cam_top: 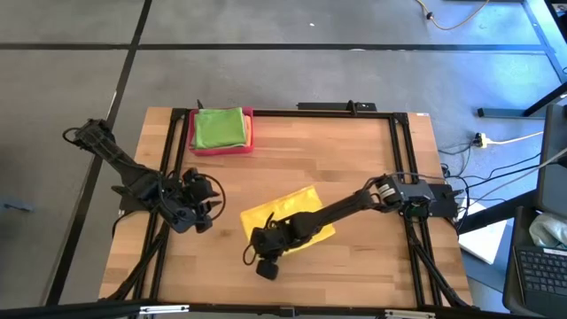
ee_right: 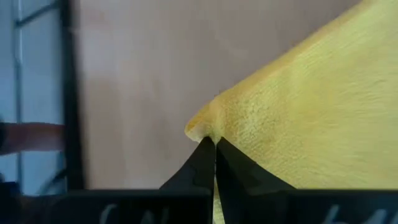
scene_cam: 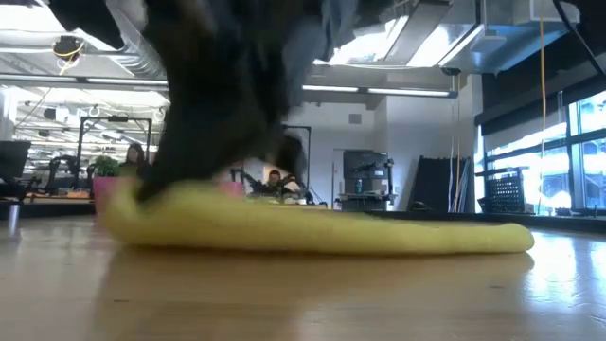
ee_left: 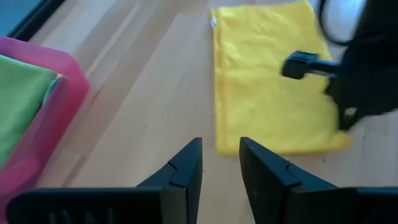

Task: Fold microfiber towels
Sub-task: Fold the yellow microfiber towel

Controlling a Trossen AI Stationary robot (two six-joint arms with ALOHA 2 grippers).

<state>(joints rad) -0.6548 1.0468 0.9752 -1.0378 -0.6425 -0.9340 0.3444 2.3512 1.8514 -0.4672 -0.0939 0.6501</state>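
A yellow microfiber towel [cam_top: 288, 213] lies flat and askew on the wooden table's middle; it also shows in the low view [scene_cam: 312, 232] and the left wrist view [ee_left: 267, 87]. My right gripper [ee_right: 214, 146] is shut on its near-left corner, with the arm reaching across the towel from the right [cam_top: 263, 241]. My left gripper [ee_left: 221, 163] hovers open at the table's left [cam_top: 199, 217], holding nothing and clear of the towel's edge. A folded green towel [cam_top: 219, 127] rests in the pink tray [cam_top: 250, 142]. My right gripper pinches the yellow towel's near-left corner [ee_right: 202, 127] between its two fingertips. The fingers slant down from the table's right side. The cloth puckers at the tips, and the rest of the towel lies on the table. One layer or several, I cannot tell.
The pink tray [ee_left: 59, 102] with the green towel [ee_left: 18, 93] stands at the far left of the table. A black frame [cam_top: 390, 115] runs round the tabletop. Bare wood lies near and to the right of the yellow towel.
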